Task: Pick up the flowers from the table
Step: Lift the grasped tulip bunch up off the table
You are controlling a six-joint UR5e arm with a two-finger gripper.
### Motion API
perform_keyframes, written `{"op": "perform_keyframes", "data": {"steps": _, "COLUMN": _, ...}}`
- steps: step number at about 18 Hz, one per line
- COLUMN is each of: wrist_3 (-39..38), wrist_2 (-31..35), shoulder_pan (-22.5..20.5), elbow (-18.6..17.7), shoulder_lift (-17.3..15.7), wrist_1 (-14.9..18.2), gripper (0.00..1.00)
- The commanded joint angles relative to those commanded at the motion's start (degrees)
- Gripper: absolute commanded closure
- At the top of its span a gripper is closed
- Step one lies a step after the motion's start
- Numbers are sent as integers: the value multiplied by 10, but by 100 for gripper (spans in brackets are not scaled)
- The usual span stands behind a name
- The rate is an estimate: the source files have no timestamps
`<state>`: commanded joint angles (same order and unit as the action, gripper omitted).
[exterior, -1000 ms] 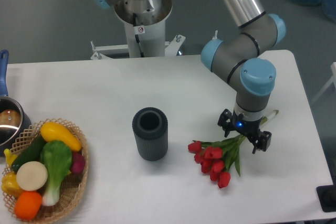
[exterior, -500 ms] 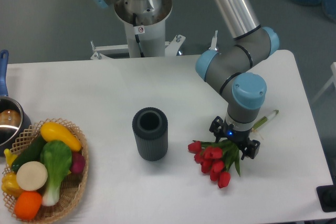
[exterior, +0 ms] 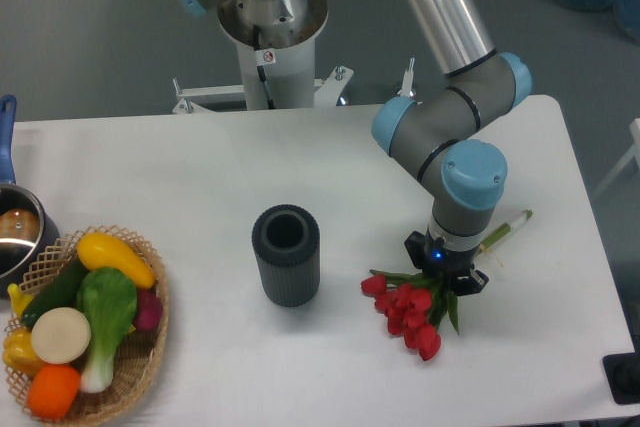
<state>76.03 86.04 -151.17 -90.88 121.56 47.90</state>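
The gripper [exterior: 445, 273] has closed in — clamped on the flowers [exterior: 410, 308].

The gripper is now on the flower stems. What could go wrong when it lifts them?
1. The gripper sits on the green stems close to the red heads of the flowers, far from the pale stem ends. The bunch may tilt or swing when lifted.
2. The view from above does not show whether the fingers hold every stem, so some tulips might slip out.
3. The dark cylinder stands nearby; a low sideways move could knock it.
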Motion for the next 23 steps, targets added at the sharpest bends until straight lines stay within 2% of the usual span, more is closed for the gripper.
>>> {"op": "perform_keyframes", "data": {"steps": 4, "wrist_3": 3, "wrist_2": 2, "shoulder_pan": -17, "elbow": 0, "shoulder_lift": -31, "wrist_1": 5, "gripper": 100}}
{"op": "perform_keyframes", "data": {"steps": 8, "wrist_3": 4, "wrist_2": 4, "shoulder_pan": -31, "elbow": 3, "shoulder_lift": -41, "wrist_1": 17, "gripper": 100}}
{"op": "perform_keyframes", "data": {"steps": 10, "wrist_3": 7, "wrist_2": 2, "shoulder_pan": -36, "elbow": 20, "shoulder_lift": -44, "wrist_1": 42, "gripper": 100}}
{"op": "perform_keyframes", "data": {"steps": 13, "wrist_3": 6, "wrist_2": 3, "shoulder_pan": -33, "elbow": 52, "shoulder_lift": -45, "wrist_1": 98, "gripper": 100}}
{"op": "perform_keyframes", "data": {"steps": 15, "wrist_3": 4, "wrist_2": 4, "shoulder_pan": -29, "elbow": 66, "shoulder_lift": -43, "wrist_1": 117, "gripper": 100}}
{"op": "perform_keyframes", "data": {"steps": 20, "wrist_3": 4, "wrist_2": 4, "shoulder_pan": -27, "elbow": 69, "shoulder_lift": -44, "wrist_1": 118, "gripper": 100}}
{"op": "perform_keyframes", "data": {"steps": 23, "wrist_3": 4, "wrist_2": 36, "shoulder_pan": -16, "elbow": 71, "shoulder_lift": -43, "wrist_1": 118, "gripper": 100}}
